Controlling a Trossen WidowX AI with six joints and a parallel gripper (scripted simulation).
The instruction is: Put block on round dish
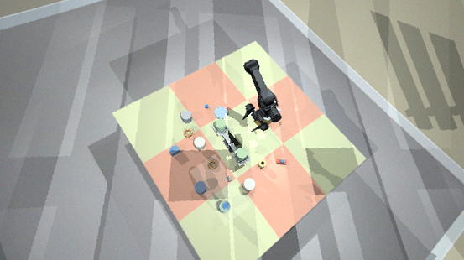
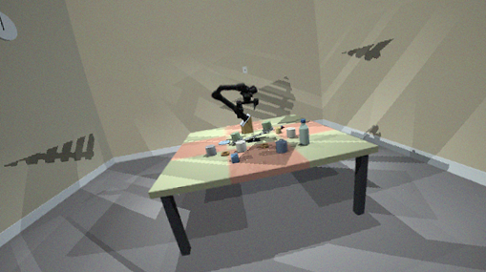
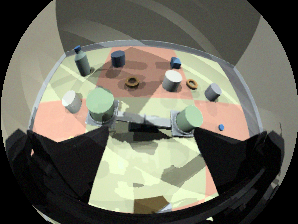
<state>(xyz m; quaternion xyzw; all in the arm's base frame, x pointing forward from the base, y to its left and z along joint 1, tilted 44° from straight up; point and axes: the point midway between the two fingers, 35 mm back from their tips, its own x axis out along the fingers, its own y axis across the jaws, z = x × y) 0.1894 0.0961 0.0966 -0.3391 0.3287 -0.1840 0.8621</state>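
Two green cups stand on the ends of the balance (image 1: 227,139) (image 3: 159,121). One cup (image 1: 220,125) (image 2: 235,136) (image 3: 189,119) is beside the light-blue round dish (image 1: 221,112) (image 2: 224,143). The other cup (image 1: 242,154) (image 2: 267,126) (image 3: 101,105) is at the far end from the dish and looks higher. No block shows under either cup. The dish bears nothing visible; it is not seen in the wrist view. My gripper (image 1: 248,125) (image 2: 247,107) (image 3: 153,132) is open and empty, raised above the table on the arm's-base side of the balance.
A white cylinder (image 1: 199,142) (image 3: 172,81) and a grey cylinder (image 1: 186,117) (image 3: 212,92) stand beyond the balance. Another white cylinder (image 1: 248,184), a dark-blue cylinder (image 1: 200,187) and a bottle (image 2: 304,134) (image 3: 82,64) stand farther off. Two brown rings, a blue block (image 1: 174,149) and small items lie around.
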